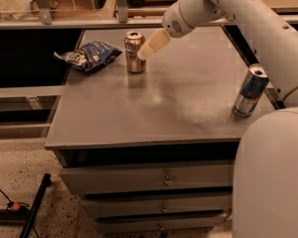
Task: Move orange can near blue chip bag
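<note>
The orange can (133,49) stands upright on the grey table (154,108), at the back left. The blue chip bag (87,55) lies flat just to the can's left, with a small gap between them. My gripper (140,55) reaches in from the right at the end of the white arm (198,6). It sits right at the can's right side and overlaps it in this view.
A taller blue-and-silver can (249,90) stands near the table's right edge, beside my white base (270,177). Drawers sit under the tabletop. A shelf rail runs along the back. A black stand leg lies on the floor at the lower left.
</note>
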Available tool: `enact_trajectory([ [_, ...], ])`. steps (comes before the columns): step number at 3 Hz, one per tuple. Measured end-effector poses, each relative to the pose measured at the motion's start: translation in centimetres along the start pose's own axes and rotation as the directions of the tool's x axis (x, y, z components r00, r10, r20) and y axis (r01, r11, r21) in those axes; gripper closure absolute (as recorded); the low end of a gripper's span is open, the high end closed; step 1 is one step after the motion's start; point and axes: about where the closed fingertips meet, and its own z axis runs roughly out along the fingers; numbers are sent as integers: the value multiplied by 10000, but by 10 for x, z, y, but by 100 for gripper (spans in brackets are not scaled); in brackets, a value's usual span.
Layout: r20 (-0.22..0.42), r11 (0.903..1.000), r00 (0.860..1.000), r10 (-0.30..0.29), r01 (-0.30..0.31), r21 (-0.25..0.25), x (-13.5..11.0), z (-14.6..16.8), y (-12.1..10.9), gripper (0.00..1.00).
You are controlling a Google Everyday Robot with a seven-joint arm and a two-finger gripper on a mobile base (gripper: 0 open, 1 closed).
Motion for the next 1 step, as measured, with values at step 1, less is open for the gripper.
enact_trajectory([
  [1, -30, 10000, 10000, 27, -26, 8, 1, 0, 0, 0],
])
